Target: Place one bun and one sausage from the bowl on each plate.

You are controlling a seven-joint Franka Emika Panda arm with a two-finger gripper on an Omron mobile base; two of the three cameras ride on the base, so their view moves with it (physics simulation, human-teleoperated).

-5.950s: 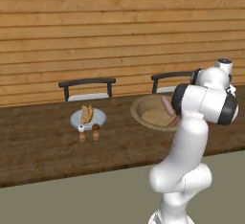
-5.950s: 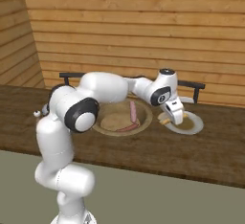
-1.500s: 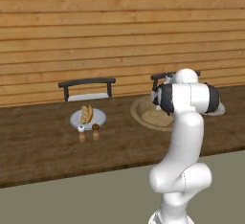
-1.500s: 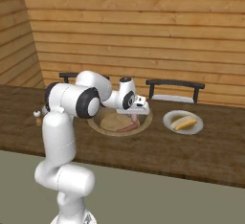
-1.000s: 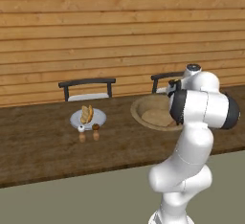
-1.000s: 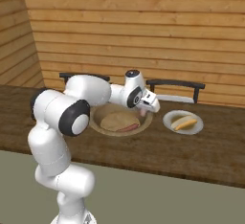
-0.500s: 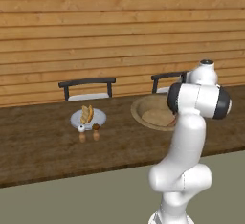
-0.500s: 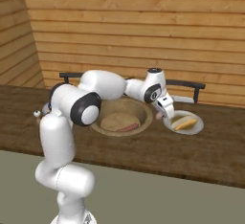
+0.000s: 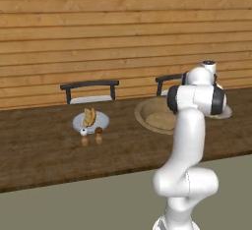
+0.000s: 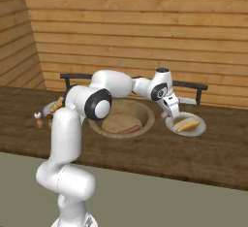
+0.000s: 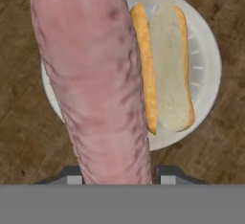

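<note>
My gripper (image 11: 117,176) is shut on a long pink sausage (image 11: 91,84), which hangs over the left half of a pale plate (image 11: 206,65). On that plate lies an open bun (image 11: 165,70). From the right base view the gripper (image 10: 169,109) hovers just left of this right plate (image 10: 199,128) and its bun (image 10: 186,123), past the rim of the tan bowl (image 10: 145,109). Inside the bowl lies another sausage (image 10: 130,129). The left plate (image 9: 78,124) carries a bun (image 9: 89,117).
Two small shakers (image 9: 84,132) stand on the dark wooden counter (image 9: 44,150) just in front of the left plate. Two dark chairs (image 9: 90,90) stand behind the counter against the plank wall. My white arm reaches across above the bowl.
My gripper has swung right from over the bowl to above the right plate, carrying the sausage with it. The plates, bowl and buns have stayed put.
</note>
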